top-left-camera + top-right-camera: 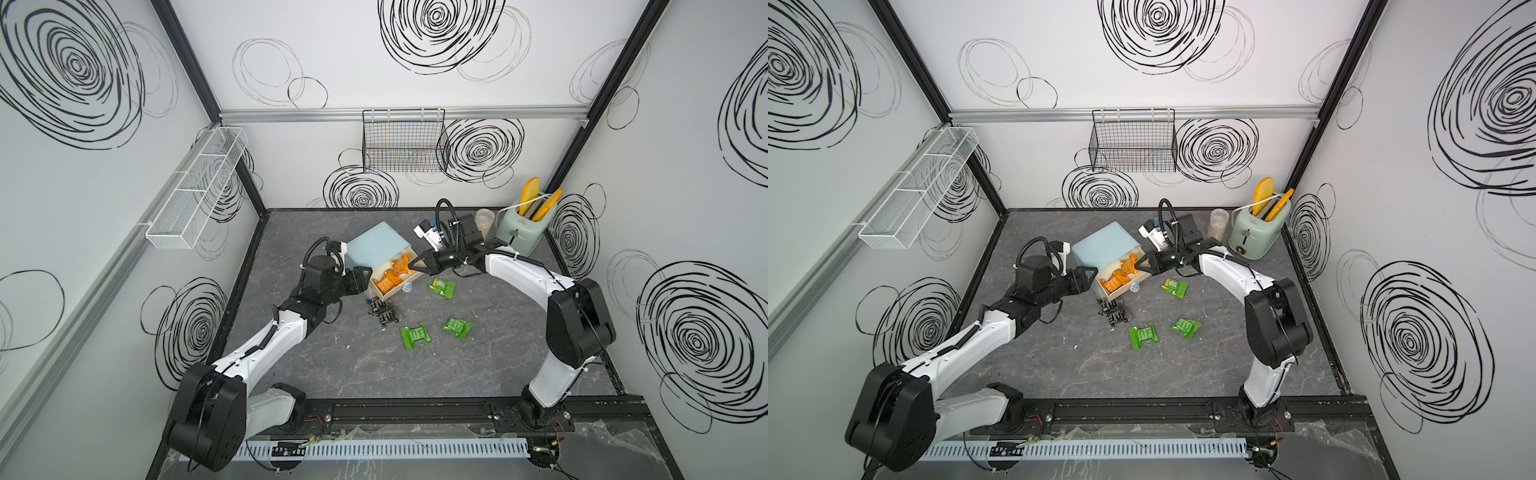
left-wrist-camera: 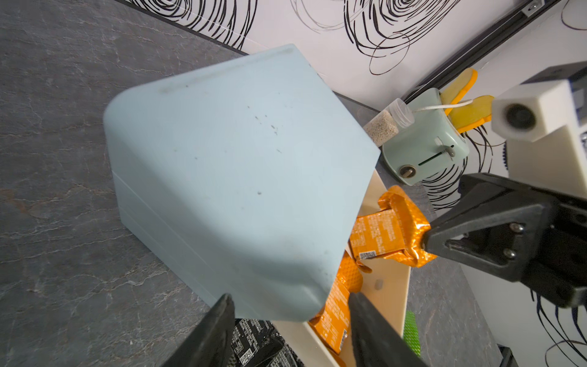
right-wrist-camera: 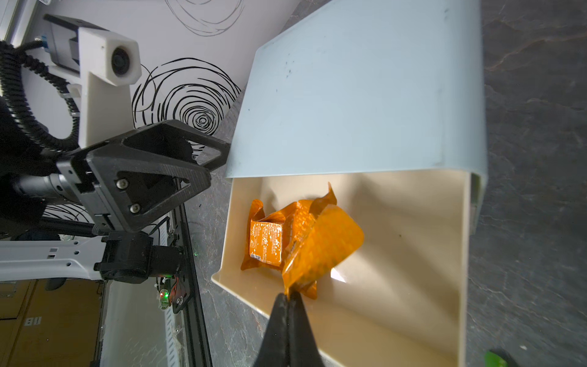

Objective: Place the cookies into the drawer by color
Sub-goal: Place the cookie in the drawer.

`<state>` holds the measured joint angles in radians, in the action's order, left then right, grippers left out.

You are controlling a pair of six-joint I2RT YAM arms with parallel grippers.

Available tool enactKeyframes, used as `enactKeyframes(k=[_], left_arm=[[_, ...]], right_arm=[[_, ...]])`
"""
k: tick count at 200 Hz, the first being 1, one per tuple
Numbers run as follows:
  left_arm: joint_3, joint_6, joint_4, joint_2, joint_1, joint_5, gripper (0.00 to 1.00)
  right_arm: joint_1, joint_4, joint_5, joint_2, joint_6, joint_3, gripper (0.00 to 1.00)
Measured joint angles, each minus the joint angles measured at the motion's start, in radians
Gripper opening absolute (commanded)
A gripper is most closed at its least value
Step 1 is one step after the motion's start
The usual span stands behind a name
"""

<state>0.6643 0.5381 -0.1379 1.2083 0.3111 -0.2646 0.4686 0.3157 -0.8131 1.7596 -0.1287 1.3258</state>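
Observation:
The pale-blue cabinet (image 1: pixel 376 245) (image 1: pixel 1104 245) (image 2: pixel 238 159) (image 3: pixel 365 95) stands mid-table with its top cream drawer (image 1: pixel 397 291) (image 1: pixel 1119 293) (image 3: pixel 397 254) pulled out. Orange cookies (image 1: pixel 388 279) (image 2: pixel 333 317) (image 3: pixel 265 241) lie inside. My right gripper (image 1: pixel 411 264) (image 1: pixel 1138 262) (image 3: pixel 289 295) is shut on the foil end of another orange cookie (image 2: pixel 394 232) (image 3: pixel 320 248) over the drawer. My left gripper (image 1: pixel 368 276) (image 1: pixel 1094 276) (image 2: pixel 290 297) is open at the cabinet's front corner, beside the drawer. Three green cookies (image 1: pixel 441 287) (image 1: pixel 415 336) (image 1: pixel 457 327) and black cookies (image 1: pixel 384 311) (image 2: pixel 254 336) lie on the table.
A mint-green toaster (image 1: pixel 519 230) with yellow toast and a clear jar (image 1: pixel 484 220) stand at the back right. A black wire basket (image 1: pixel 405 141) hangs on the back wall, and a white mesh shelf (image 1: pixel 195 191) on the left wall.

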Motion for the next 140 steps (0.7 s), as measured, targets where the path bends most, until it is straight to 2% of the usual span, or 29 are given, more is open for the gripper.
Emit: enactKeyframes(k=[50, 78, 99, 122, 140], left_arm=[[0.000, 0.000, 0.000, 0.002, -0.005, -0.004, 0.62], [0.000, 0.000, 0.000, 0.003, -0.006, -0.004, 0.62], [0.000, 0.000, 0.000, 0.004, -0.007, -0.004, 0.62], [0.000, -0.001, 0.000, 0.004, -0.008, -0.004, 0.62], [0.000, -0.003, 0.000, 0.005, -0.011, -0.004, 0.62]], right_arm=[[0.006, 0.015, -0.006, 0.041, 0.002, 0.034, 0.00], [0.006, 0.023, -0.002, 0.058, 0.003, 0.047, 0.12], [0.006, 0.025, 0.013, 0.062, 0.002, 0.055, 0.17], [0.007, 0.029, 0.035, 0.062, -0.005, 0.063, 0.30], [0.007, 0.029, 0.052, 0.062, -0.002, 0.072, 0.35]])
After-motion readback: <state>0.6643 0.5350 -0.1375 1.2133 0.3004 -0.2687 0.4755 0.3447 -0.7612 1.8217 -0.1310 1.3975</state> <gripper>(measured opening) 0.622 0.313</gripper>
